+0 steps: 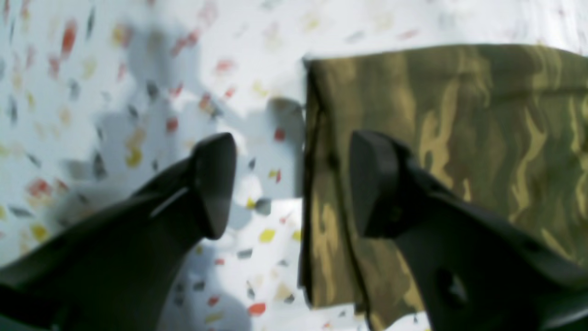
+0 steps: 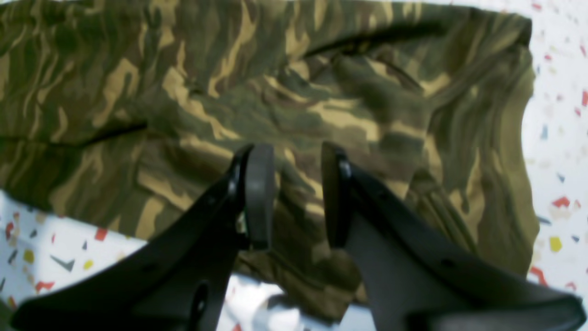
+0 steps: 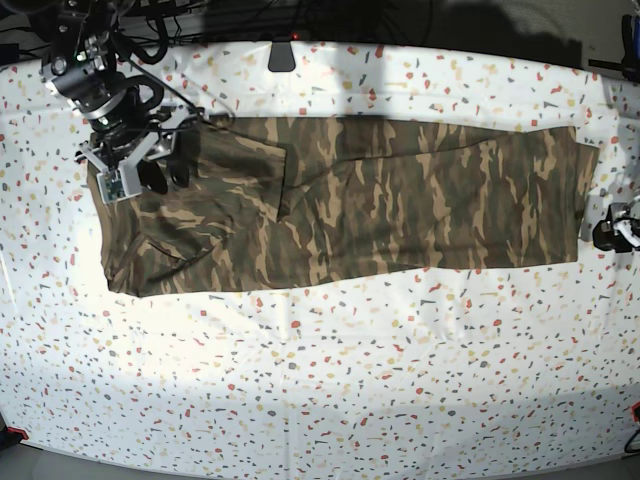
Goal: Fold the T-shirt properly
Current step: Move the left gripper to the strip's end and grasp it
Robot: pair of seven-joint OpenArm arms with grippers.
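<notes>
Across the middle of the table (image 3: 320, 400), item one: the T-shirt (image 3: 400, 200), lying as a long flat band from one side to the other. I judge the lengthwise folds done, since it reads as a narrow strip with a sleeve flap tucked in near my right arm's end. The crosswise folds are left, so I put the task near halfway.

Item two: the table itself, a white speckled cover, bare below the cloth.

Item three: cables and dark gear along the far edge, well apart from the cloth and not in my way.

Item four: right gripper (image 2: 291, 195), over the wrinkled end of the shirt. Its jaws stand narrowly apart with cloth showing between them; I see no fabric pinched or lifted.

Item five: left gripper (image 1: 294, 184), at the opposite short edge. Its jaws are wide, one finger over bare table and one over cloth, straddling the hem and holding nothing.

Obstructions: none seen. The creases at the right-arm end may need smoothing.
</notes>
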